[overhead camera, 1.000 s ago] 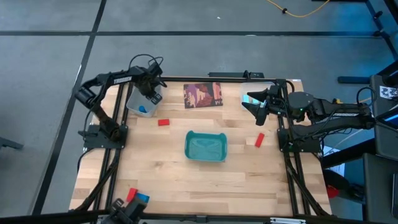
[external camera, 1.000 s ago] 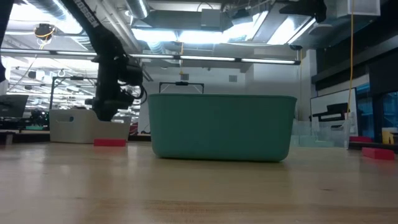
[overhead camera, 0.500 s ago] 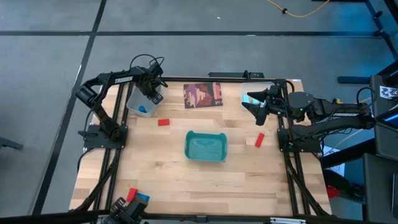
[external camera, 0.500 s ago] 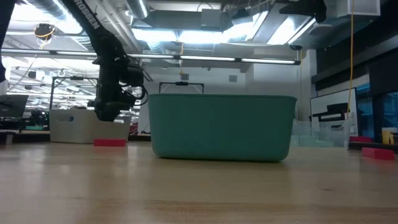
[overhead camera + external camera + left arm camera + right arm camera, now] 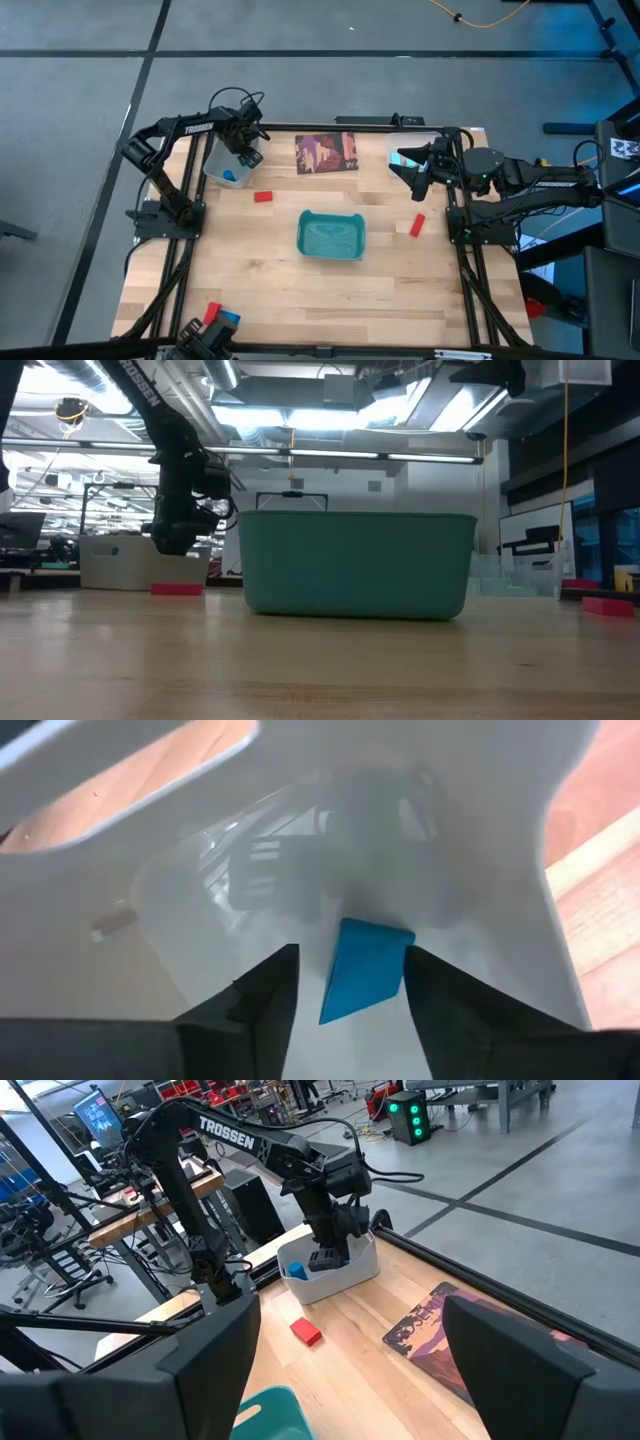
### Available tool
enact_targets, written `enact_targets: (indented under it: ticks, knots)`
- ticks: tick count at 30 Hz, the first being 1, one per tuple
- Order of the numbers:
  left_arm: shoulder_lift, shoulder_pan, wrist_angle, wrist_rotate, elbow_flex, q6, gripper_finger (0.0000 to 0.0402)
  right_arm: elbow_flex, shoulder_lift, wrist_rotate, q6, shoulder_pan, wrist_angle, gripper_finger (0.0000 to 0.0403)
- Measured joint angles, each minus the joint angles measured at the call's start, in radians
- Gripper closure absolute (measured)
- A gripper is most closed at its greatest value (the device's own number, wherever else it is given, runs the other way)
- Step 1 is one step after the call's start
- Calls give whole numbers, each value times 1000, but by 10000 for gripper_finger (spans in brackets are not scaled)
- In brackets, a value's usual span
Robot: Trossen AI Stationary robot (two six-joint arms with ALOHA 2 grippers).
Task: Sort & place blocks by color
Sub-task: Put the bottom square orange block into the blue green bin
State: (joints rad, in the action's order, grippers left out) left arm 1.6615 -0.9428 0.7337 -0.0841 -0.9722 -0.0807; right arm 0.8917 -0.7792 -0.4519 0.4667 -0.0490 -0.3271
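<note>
Left gripper (image 5: 345,982) first: its jaws stand apart, dipped into the white plastic bin (image 5: 222,165), and between the two dark fingers (image 5: 262,995) a light blue flat block (image 5: 364,966) lies on the bin floor. Whether the fingers touch it, I can't tell; it looks free. The bin is our landmark, at the table's far left corner.

Right gripper (image 5: 417,168) waits across the table from the bin, beside a clear tub (image 5: 408,151) in the opposite far corner, jaws spread wide and holding nothing in its wrist view.

Outward from the bin: a red flat block (image 5: 263,197) lies on the wooden table (image 5: 400,280) just in front of the bin, between it and the teal rectangular plastic tray (image 5: 331,235). A second red block (image 5: 417,225) sits beyond the tray, well away from the bin, on the right arm's side. The brownish-red printed card (image 5: 327,153) lies beside the bin along the far edge.

Judging by look, these blocks are light, stiff and smooth-faced, likely to slip if pinched on a corner; taking one across its two long flat sides seems safest.

The count on the table: one blue block in the bin, three red ones and a blue one loose, one tray, one card, two containers. At the near edge, by the camera mount, the third red block and the loose blue one (image 5: 218,316) show.
</note>
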Motion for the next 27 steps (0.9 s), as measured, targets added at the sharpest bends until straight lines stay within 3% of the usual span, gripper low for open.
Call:
enact_targets:
  ticks: [11,16,23,27]
  knots:
    - [0,0,4,-5,0,0,201,0,0,0,0,0,0,86]
    - [-16,0,31,-10,-62,11,201,0,0,0,0,0,0,86]
    - [-176,0,38,2,-216,33,203,0,0,0,-3,0,0,86]
    - [-332,10,-24,120,-270,110,204,0,0,0,-6,0,0,86]
